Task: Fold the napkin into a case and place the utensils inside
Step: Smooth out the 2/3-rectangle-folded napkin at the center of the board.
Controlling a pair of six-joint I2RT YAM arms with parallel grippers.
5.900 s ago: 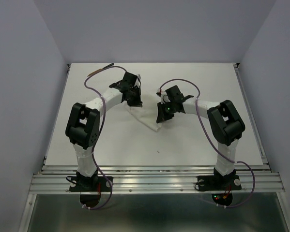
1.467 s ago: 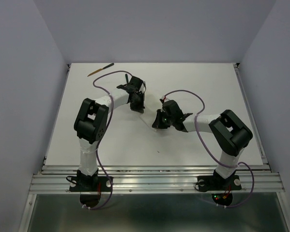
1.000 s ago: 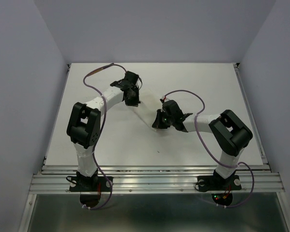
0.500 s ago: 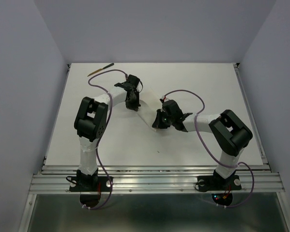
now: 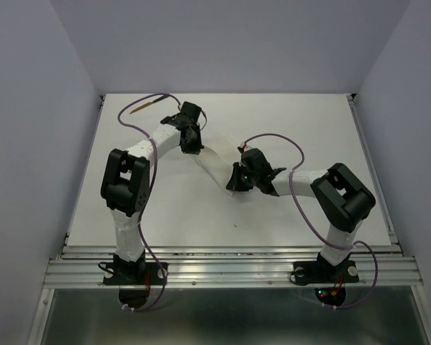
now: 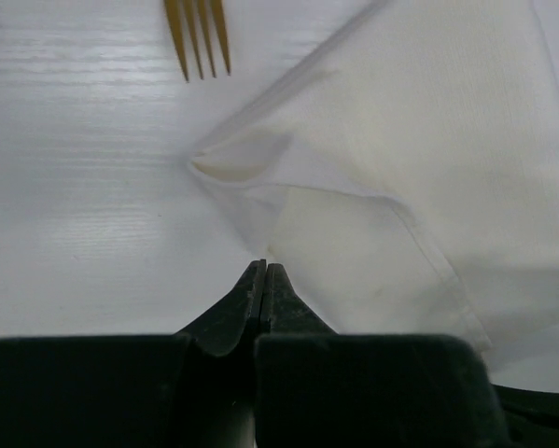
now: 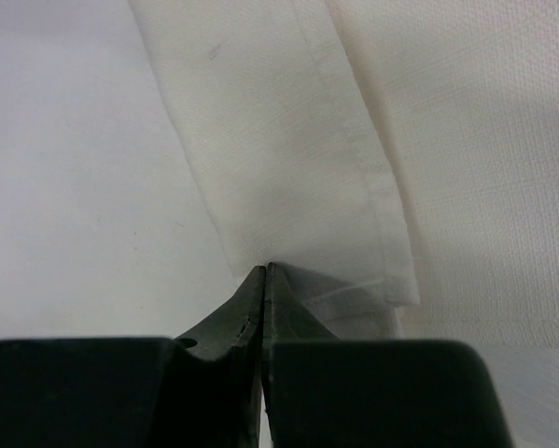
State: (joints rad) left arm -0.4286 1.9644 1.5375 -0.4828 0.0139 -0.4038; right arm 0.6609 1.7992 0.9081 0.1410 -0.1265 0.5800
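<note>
Napkin (image 5: 214, 167), white cloth partly folded into a band, is shown mid-worktop (image 5: 309, 122), stretched between both arms. The left pincer (image 6: 263, 271) is closed on a folded corner, the right pincer (image 7: 265, 269) on the hemmed edge. The fabric is judged light, limp and easily creased, best pinched at hems or corners. A gold-coloured fork (image 6: 200, 37) is seen just beyond.
</note>
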